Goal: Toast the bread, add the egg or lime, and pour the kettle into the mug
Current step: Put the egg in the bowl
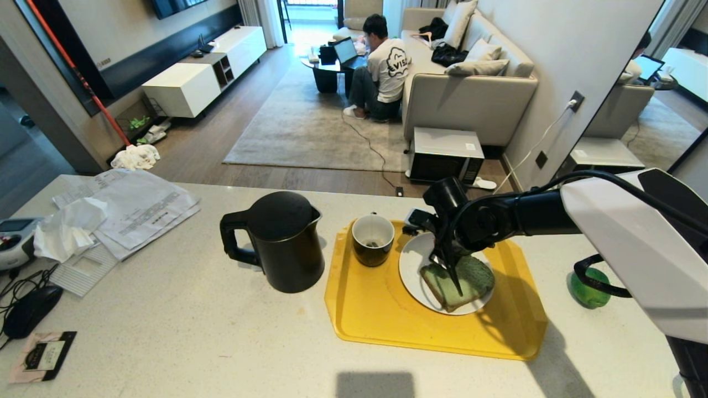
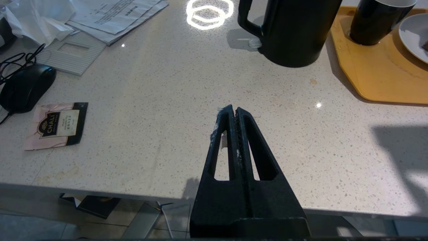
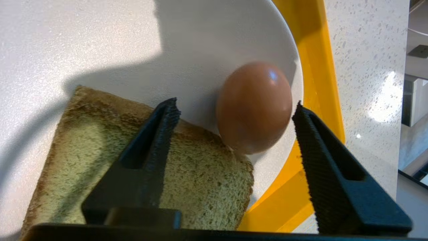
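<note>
I am watching the right claw [image 3: 234, 107] hanging over the plate [image 3: 217, 40], its jaws spread wide. The egg [image 3: 254, 106] is sitting between the fingertips, nearer one finger, and I am seeing a gap on either side, so nothing is being pinched. It is resting on the plate, touching a corner of the bread [image 3: 187, 180], which is lying flat under the other finger.

The tray [image 1: 381, 315] is carrying the plate and, to the claw's left, the mug [image 1: 373, 239] with something small and dark at the bottom. The kettle [image 1: 282, 241] is standing on the counter further left, off the tray. The lime [image 1: 589, 287] is sitting on the counter to the claw's right, partly behind the arm's cable.

The left claw [image 2: 233, 112] is waiting over the counter's near edge, fingers pressed together.
</note>
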Robot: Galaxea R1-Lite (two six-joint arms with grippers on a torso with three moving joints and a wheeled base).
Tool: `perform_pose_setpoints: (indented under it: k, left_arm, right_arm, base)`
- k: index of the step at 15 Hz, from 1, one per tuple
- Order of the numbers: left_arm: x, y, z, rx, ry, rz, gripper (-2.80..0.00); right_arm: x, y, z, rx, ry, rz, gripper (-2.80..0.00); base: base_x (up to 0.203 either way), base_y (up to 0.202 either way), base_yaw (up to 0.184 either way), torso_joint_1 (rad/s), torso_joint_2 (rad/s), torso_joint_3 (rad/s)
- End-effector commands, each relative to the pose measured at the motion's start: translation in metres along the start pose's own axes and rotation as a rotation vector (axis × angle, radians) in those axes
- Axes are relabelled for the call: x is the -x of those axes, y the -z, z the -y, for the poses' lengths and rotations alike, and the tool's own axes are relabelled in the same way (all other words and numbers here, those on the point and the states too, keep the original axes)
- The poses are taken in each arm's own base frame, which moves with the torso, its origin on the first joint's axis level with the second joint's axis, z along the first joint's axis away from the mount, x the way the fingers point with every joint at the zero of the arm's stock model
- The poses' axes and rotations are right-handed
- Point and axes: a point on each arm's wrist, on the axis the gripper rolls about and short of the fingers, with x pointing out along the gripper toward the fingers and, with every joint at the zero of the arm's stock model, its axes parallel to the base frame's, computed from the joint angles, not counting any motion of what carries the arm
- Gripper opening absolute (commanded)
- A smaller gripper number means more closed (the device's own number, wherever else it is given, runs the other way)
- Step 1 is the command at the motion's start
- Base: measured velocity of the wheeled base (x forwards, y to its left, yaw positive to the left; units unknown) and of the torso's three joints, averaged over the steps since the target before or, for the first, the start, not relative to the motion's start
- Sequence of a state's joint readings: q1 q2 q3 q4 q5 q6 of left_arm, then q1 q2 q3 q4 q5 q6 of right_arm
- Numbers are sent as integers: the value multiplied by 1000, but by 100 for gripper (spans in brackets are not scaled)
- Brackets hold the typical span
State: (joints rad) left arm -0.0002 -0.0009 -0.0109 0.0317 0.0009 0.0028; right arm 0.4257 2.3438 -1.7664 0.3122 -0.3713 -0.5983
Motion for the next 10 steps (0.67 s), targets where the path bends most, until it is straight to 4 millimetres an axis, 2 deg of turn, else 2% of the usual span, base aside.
perform_pose_setpoints:
  k: [1, 6, 10]
  left_arm:
    - [0, 0, 0, 0, -1, -1, -280]
    - [0, 0, 0, 0, -1, -1, -280]
    - [0, 0, 0, 0, -1, 0, -280]
  right_arm:
    - [8, -1, 4, -1, 7, 9, 0]
    - [41, 5, 16, -18, 25, 36, 0]
    - [84, 6, 35, -63, 69, 101, 0]
  base:
    - [0, 0, 0, 0, 0, 0]
    - [0, 0, 0, 0, 0, 0]
    - [0, 0, 0, 0, 0, 0]
